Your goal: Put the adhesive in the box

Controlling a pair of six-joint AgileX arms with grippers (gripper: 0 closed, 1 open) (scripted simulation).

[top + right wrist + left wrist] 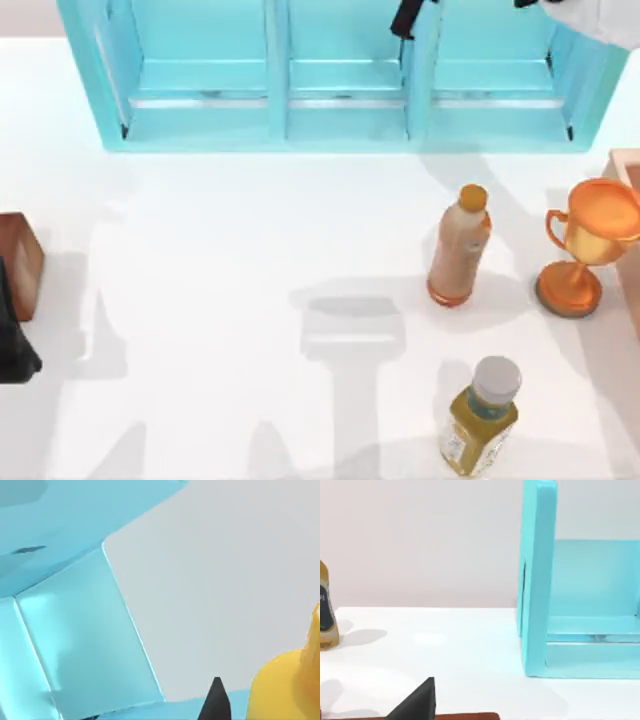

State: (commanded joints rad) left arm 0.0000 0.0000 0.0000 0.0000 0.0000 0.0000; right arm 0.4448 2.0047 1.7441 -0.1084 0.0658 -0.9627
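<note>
R gripper (408, 18) sits at the top edge of the top view, over the divider btwn the middle and right compartments of the turquoise open-front three-bay box (345, 135). In the right wrist view the small yellow-orange squeeze bottle of adhesive (282, 690) is at lower right, close to the camera, w/ one black fingertip (216, 700) just beside it and the box's turquoise panels behind. Jaws look clamped on the adhesive, which is held up off the table at the box.

L gripper (14, 345) is parked at the left edge of the top view, mid-height, just below a brown block (20, 262). Whether it is apart or together: can't tell.

On the white table (220, 300), right half of the top view: tall brown bottle w/ orange cap (460, 245), gold trophy cup (585, 245) near it to the right, and amber bottle w/ grey cap (483, 415) at lower right. All three stand apart from each other and from the box.
</note>
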